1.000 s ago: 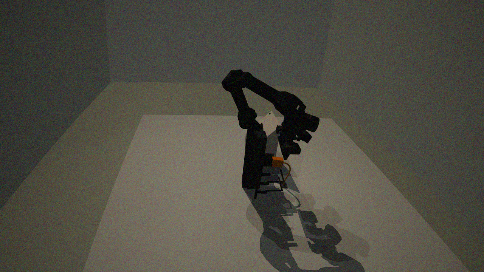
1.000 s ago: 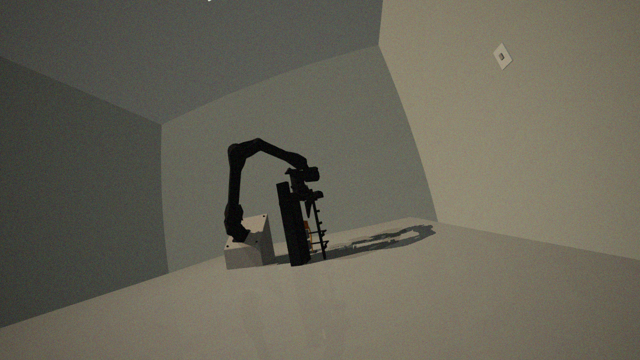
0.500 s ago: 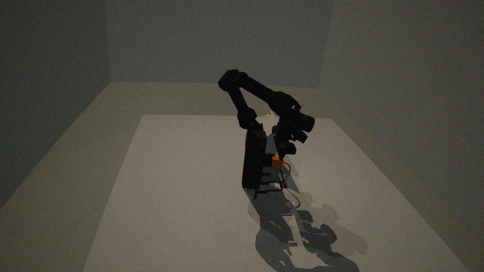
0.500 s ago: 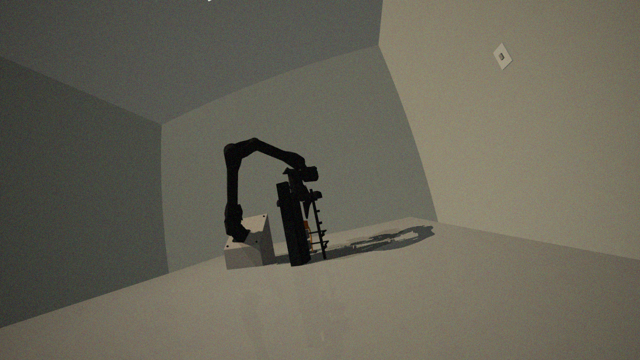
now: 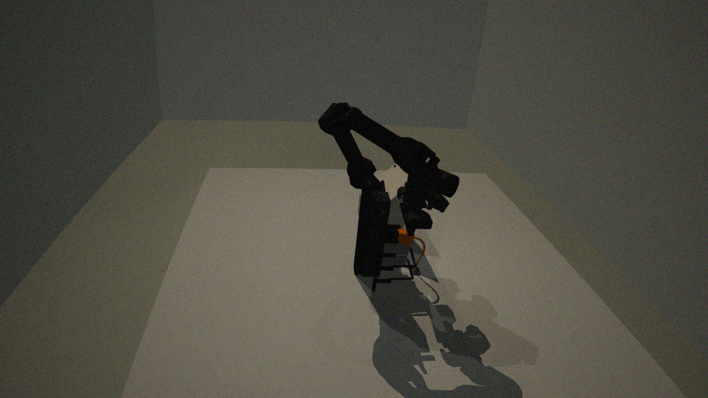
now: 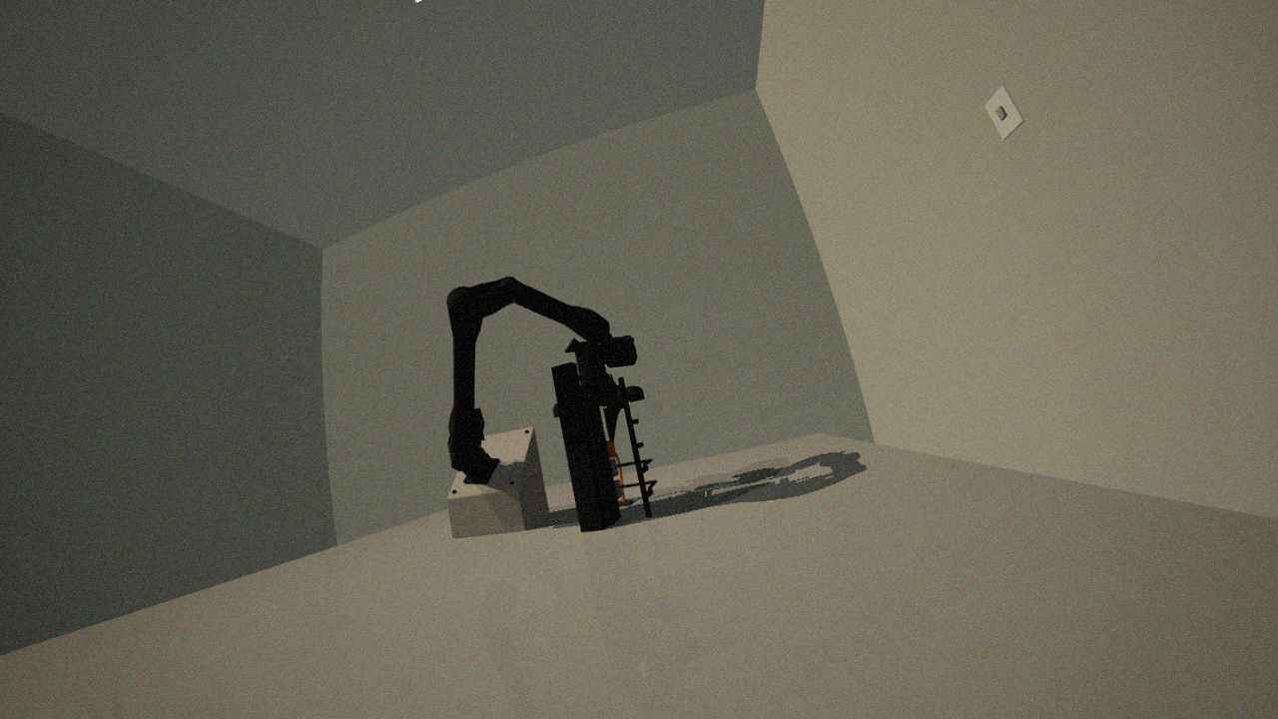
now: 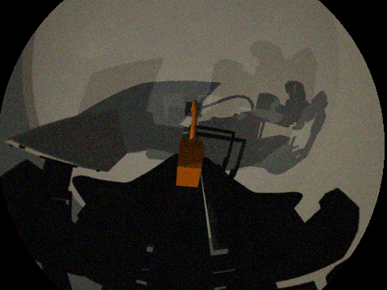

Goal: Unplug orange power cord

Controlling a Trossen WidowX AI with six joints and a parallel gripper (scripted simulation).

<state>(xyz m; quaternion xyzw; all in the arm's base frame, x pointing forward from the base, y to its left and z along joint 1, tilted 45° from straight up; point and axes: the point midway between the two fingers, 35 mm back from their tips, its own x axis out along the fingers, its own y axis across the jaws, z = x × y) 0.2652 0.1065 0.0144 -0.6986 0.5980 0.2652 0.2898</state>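
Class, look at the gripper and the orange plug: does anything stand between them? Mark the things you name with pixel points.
Nothing visible does. The gripper (image 5: 410,232) (image 6: 611,436) (image 7: 190,159) appears closed on the orange plug (image 5: 405,239) (image 6: 611,449) (image 7: 189,176), one fingertip at each side in the wrist view, with no object in between.

From my top feed, the hand (image 5: 410,233) covers part of the orange plug (image 5: 405,236). On the exterior feed, the tall black panel (image 6: 585,455) hides much of the plug, and the bench (image 5: 257,277) (image 6: 715,607) runs out of frame.

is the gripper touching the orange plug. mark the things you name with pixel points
Touching: the wrist view shows the gripper's (image 5: 410,232) (image 6: 612,436) (image 7: 190,157) fingertips against both sides of the orange plug (image 5: 403,237) (image 6: 611,449) (image 7: 189,176), with no visible gap
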